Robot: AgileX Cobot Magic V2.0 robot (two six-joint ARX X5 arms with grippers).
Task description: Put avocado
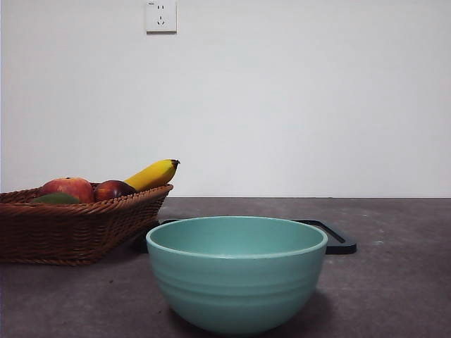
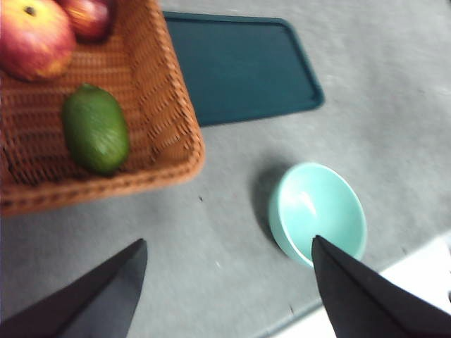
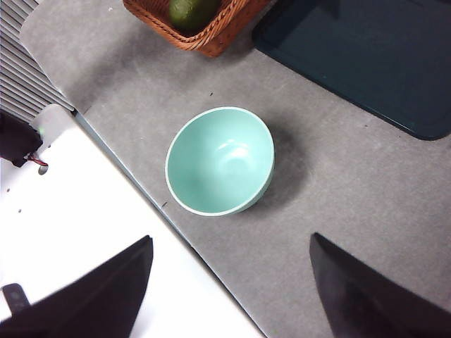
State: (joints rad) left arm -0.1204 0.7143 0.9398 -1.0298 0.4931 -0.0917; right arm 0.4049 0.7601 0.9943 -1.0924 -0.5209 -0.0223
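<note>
Two grippers up above the grey surface [image 3: 352,183], both with fingers spread and holding nothing: left gripper [image 2: 229,282] hangs over bare surface between the basket corner and the bowl, right gripper [image 3: 232,282] hangs over the surface's near edge just beside the bowl. Neither shows in the front view

Dark green oval avocado [image 2: 95,128] lies on its side inside the brown woven wicker basket [image 2: 165,105], near the basket's corner closest to the bowl, apart from both grippers. Two red apples [image 2: 32,35] sit further back in the same basket, not touching the avocado; yellow banana [image 1: 153,174] pokes over the basket rim in the front view

Pale teal ceramic bowl [image 3: 220,160] stands upright near the surface's front edge, well apart from the basket, nothing in it. Dark flat rectangular tray [image 2: 239,67] lies behind the bowl, just beside the basket's side wall

White wall socket [image 1: 161,15] on the wall behind
</note>
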